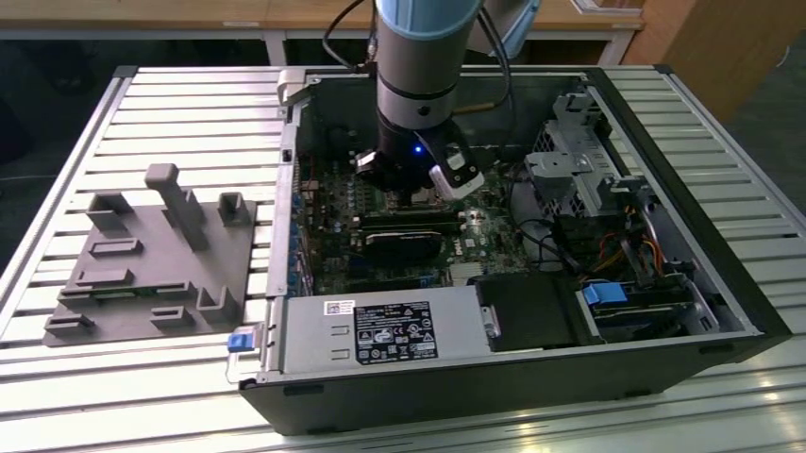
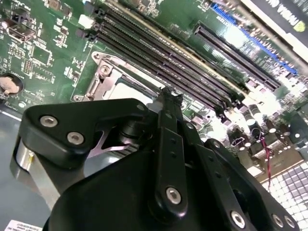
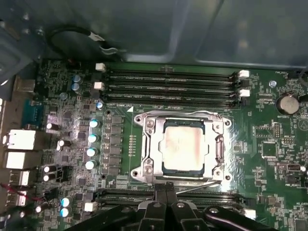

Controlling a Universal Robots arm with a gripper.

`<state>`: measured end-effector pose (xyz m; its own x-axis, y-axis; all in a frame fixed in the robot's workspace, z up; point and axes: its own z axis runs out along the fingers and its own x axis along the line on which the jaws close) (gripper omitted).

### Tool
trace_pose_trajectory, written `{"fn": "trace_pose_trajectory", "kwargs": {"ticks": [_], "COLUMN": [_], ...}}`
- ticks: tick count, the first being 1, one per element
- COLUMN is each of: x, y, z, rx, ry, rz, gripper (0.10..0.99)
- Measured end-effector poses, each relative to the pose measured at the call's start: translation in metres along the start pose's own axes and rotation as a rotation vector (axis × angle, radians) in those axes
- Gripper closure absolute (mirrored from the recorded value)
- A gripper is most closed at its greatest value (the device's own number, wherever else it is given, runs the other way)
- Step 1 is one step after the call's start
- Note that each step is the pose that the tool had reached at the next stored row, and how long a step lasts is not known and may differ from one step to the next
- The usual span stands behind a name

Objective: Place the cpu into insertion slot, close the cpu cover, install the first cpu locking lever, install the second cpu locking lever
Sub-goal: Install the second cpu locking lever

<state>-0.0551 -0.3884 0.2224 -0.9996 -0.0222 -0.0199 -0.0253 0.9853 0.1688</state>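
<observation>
The cpu (image 3: 185, 147), a silvery-grey square, lies in the insertion slot (image 3: 186, 172) on the green board. The cpu cover (image 3: 149, 144), a thin metal frame, lies flat around it. A thin metal locking lever (image 3: 199, 186) runs at a slight angle along the socket edge nearest my fingers. My gripper (image 3: 166, 193) is shut, its black fingertips side by side right at that lever's end; whether they touch it is unclear. In the second wrist view the gripper (image 2: 168, 96) stands over the cover's (image 2: 103, 77) edge. In the exterior view the gripper (image 1: 410, 193) hangs low inside the computer case.
Long memory slots (image 3: 171, 82) flank the socket on two sides. A black card (image 1: 403, 241) and the power supply (image 1: 377, 330) sit in front of the arm. A drive cage (image 1: 579, 170) is at the exterior view's right, and a grey fixture (image 1: 151, 255) lies outside the case.
</observation>
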Motion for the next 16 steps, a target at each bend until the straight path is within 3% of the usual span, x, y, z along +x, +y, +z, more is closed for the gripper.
{"fn": "trace_pose_trajectory", "kwargs": {"ticks": [6, 16], "x": [0.0082, 0.0114], "y": [-0.0032, -0.0065], "z": [0.0008, 0.0163], "rx": [-0.007, -0.012], "ry": [-0.0003, -0.0002], "rz": [0.0, 0.0], "gripper": [0.98, 0.98]}}
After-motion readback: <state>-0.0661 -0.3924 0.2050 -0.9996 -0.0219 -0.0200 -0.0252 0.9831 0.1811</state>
